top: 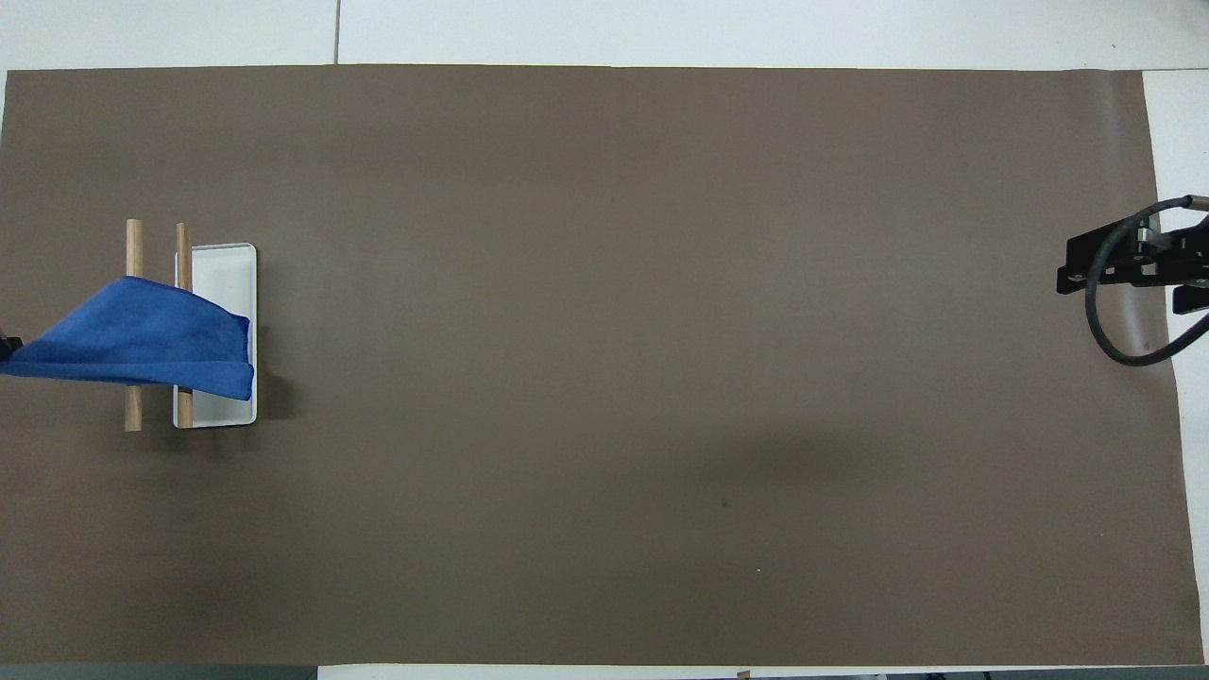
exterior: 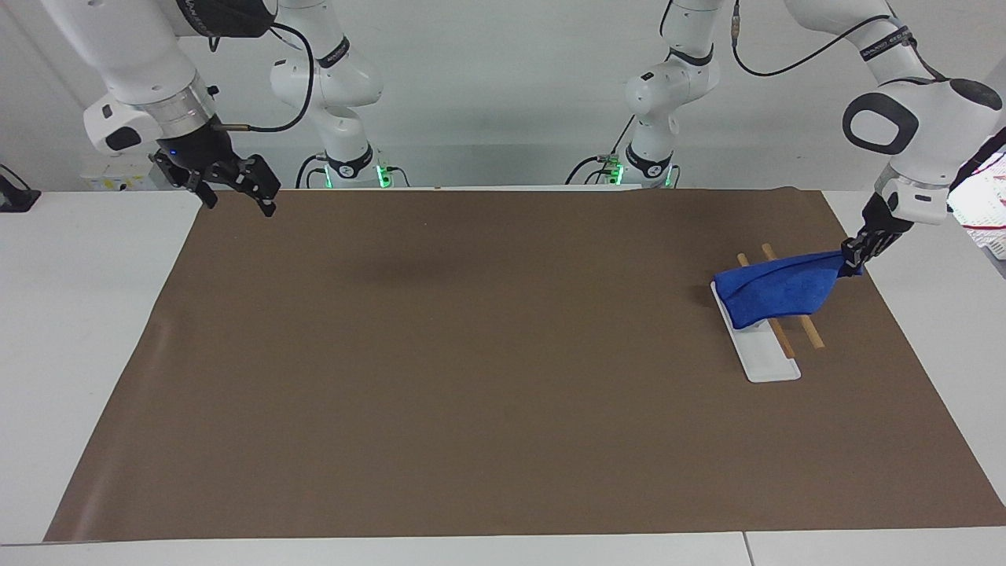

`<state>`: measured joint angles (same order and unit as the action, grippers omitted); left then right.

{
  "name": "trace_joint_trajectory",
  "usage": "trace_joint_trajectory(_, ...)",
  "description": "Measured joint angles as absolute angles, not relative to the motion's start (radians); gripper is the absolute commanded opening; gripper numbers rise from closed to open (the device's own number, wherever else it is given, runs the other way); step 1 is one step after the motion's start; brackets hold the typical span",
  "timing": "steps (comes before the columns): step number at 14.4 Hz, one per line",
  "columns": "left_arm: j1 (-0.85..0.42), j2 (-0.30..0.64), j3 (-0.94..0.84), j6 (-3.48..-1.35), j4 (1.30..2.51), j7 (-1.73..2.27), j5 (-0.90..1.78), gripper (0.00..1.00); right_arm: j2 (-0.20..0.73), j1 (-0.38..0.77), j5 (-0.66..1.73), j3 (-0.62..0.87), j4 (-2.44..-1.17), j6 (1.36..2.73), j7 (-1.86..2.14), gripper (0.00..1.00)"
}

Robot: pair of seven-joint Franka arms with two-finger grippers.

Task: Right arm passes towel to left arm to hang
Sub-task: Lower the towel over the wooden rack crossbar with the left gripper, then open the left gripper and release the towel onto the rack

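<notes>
The royal-blue towel point(exterior: 778, 289) drapes over two wooden rails point(exterior: 809, 334) of a small rack with a white base point(exterior: 764, 362) at the left arm's end of the table. My left gripper point(exterior: 853, 255) is shut on one corner of the towel and holds it stretched out past the rack's outer rail. In the overhead view the towel point(top: 142, 335) lies across both rails point(top: 133, 411). My right gripper point(exterior: 236, 185), with its blue light, is open and empty, raised over the brown mat's edge at the right arm's end; it also shows in the overhead view point(top: 1133, 269).
A brown mat point(exterior: 503, 369) covers most of the white table point(exterior: 78, 314). A white basket with red marks point(exterior: 986, 212) sits at the table's edge by the left arm.
</notes>
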<state>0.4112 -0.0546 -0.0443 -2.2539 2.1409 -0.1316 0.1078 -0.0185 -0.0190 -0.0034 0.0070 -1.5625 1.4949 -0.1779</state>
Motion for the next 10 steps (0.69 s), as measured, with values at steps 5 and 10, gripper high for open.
trace_joint_trajectory(5,0.410,-0.053,-0.052,-2.261,2.138,-0.133,0.108,1.00,-0.020,-0.021,-0.019,0.005,-1.567,1.519,-0.127,1.00)
trace_joint_trajectory(10,0.337,-0.064,-0.068,-2.187,2.060,-0.133,0.108,1.00,-0.020,-0.021,-0.019,0.002,-1.569,1.534,-0.127,1.00)
